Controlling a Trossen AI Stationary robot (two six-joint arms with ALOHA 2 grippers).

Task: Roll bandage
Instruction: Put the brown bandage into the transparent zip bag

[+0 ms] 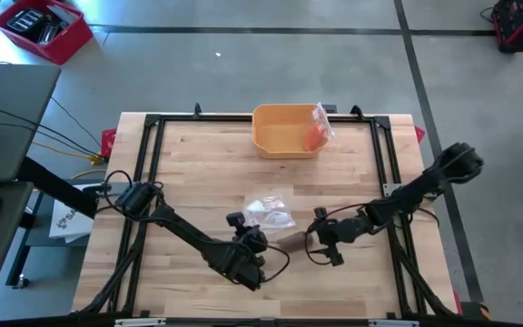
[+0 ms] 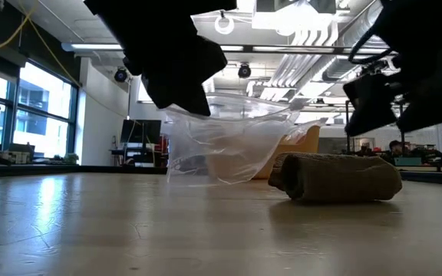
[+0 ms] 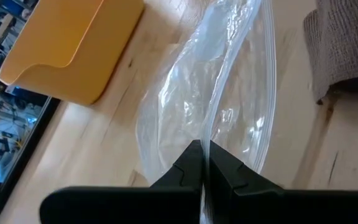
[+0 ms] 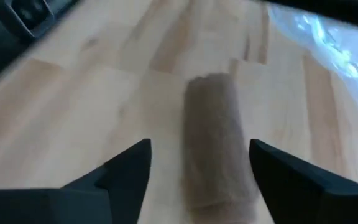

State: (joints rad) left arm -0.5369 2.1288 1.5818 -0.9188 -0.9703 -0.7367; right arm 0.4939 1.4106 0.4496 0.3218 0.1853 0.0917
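Observation:
The bandage (image 2: 336, 177) is a brown roll lying on its side on the wooden table, also seen in the high view (image 1: 291, 241) and the right wrist view (image 4: 219, 143). My right gripper (image 4: 199, 149) is open, a finger on each side of the roll with gaps between, and in the low view it hangs a little above it (image 2: 374, 100). A clear zip bag (image 2: 229, 146) stands beside the roll with its lower part on the table. My left gripper (image 3: 204, 149) is shut on the bag's edge. My left gripper pinches the clear bag's edge beside the zip strip (image 3: 211, 134) between its two shut fingers, coming slantwise from above. The bag's held top (image 2: 186, 111) is raised under the gripper while its lower part (image 2: 206, 178) rests on the table, loose and crumpled.
A yellow bin (image 1: 284, 130) stands at the table's far middle with an orange thing in a plastic bag (image 1: 317, 132) at its right rim. A black frame (image 1: 152, 123) runs around the table. Bare wood lies to the left and along the near edge.

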